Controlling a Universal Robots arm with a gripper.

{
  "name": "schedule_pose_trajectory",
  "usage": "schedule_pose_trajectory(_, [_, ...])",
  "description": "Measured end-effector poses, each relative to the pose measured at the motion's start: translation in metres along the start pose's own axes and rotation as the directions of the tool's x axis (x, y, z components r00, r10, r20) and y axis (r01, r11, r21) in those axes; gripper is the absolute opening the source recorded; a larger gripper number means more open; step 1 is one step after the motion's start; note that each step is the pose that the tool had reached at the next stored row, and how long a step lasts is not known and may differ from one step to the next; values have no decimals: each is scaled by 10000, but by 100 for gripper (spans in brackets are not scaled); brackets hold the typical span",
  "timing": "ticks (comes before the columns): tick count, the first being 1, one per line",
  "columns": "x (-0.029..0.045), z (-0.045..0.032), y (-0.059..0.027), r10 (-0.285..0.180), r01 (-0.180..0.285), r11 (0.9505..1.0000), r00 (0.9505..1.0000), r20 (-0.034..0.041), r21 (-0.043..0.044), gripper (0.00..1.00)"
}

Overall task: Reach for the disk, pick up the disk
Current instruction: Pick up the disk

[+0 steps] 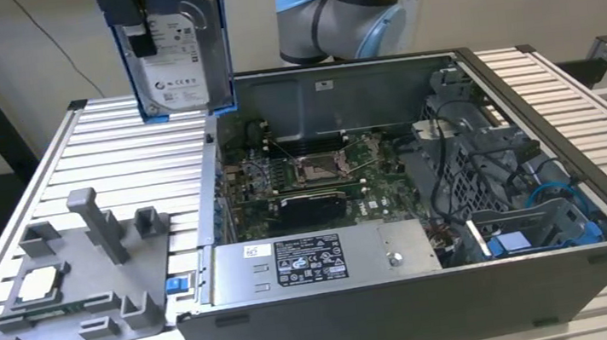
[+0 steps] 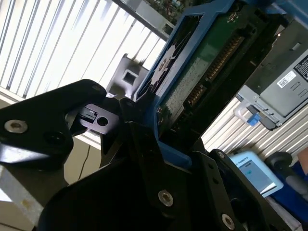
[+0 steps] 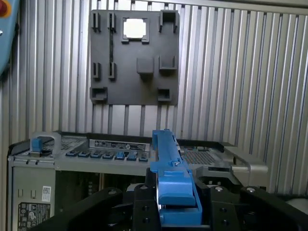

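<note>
While I hang over the bench (image 1: pixel 122 139): my end effector (image 1: pixel 137 30) is clamped on the disk (image 1: pixel 182 59) and holds it off the surface.
Grip: black fingers (image 2: pixel 139 130) press against the blue frame (image 3: pixel 168 163) at the disk's upper end; the jaws are narrow, closed on that frame.
Disk pose: upright, with the white label facing the exterior view and the green circuit-board side showing in the second wrist view.
Disk place: in the air at the exterior view's upper left, just beside the rear corner of the open computer case (image 1: pixel 412 320).
Case: lid off, with the motherboard and the grey power-supply box (image 1: pixel 314 259) exposed inside.
Grey tray (image 1: pixel 87 280): flat on the bench to the exterior view's left of the case, well apart from the disk, with a small square chip (image 1: pixel 42 285) seated in it.
</note>
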State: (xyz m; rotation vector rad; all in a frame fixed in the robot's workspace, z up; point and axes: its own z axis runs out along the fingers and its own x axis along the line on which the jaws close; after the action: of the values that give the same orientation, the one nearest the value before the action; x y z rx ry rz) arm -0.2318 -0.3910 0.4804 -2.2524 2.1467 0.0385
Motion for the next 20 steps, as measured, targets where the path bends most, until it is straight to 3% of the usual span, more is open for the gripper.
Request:
schedule_pose_trajectory(2, [10, 1, -206, 1, -1, 10000, 10000, 1, -5, 0])
schedule_pose_trajectory(20, [49, 3, -1009, 1, -1, 10000, 10000, 3, -42, 0])
